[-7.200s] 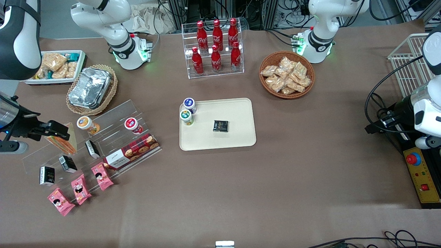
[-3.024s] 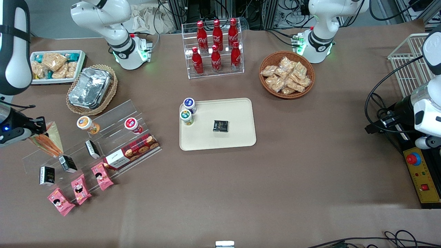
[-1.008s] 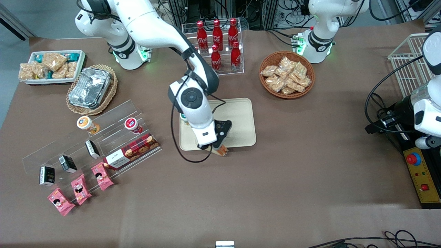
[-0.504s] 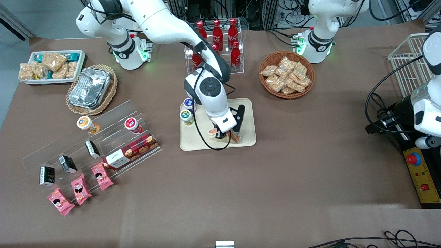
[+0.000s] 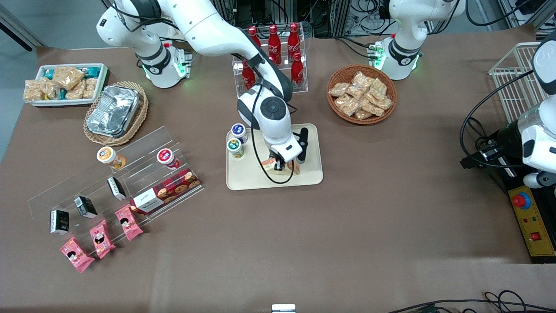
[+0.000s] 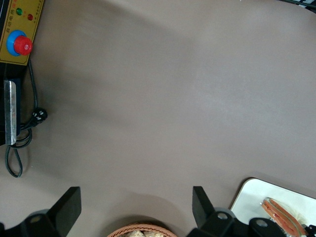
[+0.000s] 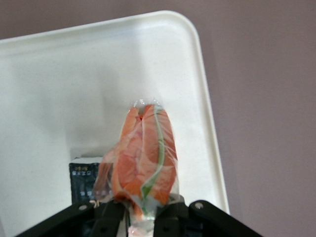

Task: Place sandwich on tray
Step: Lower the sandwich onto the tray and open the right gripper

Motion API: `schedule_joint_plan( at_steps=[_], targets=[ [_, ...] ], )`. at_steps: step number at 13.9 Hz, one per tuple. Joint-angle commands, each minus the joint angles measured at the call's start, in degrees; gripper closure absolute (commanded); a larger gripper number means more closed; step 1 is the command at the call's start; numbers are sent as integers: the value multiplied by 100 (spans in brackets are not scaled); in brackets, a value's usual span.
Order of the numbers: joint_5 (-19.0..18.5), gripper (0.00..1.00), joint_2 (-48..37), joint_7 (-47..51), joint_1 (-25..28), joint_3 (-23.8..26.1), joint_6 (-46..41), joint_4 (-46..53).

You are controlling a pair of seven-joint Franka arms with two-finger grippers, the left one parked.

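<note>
the right arm's tool (image 5: 284, 165) hangs over the tray (image 5: 247, 179), its fingers (image 7: 116, 217) closed narrow on the sandwich (image 5: 287, 167) at the wrapped end of the wedge. in the wrist view the sandwich (image 7: 144, 160) points away from the fingers, showing orange-pink filling with a green strip under clear wrap, and it hangs above the cream tray (image 7: 59, 84); whether its tip touches the tray surface cannot be told. a small black packet (image 7: 83, 182) lies on the tray just beside the sandwich, partly under it in that view. in the front view the sandwich sits over the part of the tray nearer the camera, inside the rim. two small round-lidded cups, one blue-topped (image 5: 238, 130) and one green-topped (image 5: 234, 145), stand at the tray's edge toward the working arm's end of the worktop (image 5: 304, 234). a wicker basket of tan snack packets (image 5: 361, 93) sits toward the parked arm's end, farther from the camera than the tray. the parked arm's wrist view catches a corner of the tray (image 6: 247, 197) with the sandwich (image 6: 280, 217) over it.
</note>
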Motion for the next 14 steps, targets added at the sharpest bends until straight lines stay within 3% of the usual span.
schedule_joint_plan(
  at_steps=[1,2,3,9,14],
  targets=[
    [-92,60,-30,19,51,-56,86,-56],
    [-100,25,-39,19,42,-56,86,-56],
    [-101,0,-56,-16,25,-56,86,-56],
    [-92,0,-556,-43,-81,-91,-221,-21],
    [-83,0,-1557,-25,-396,-179,-1274,23]
  ],
)
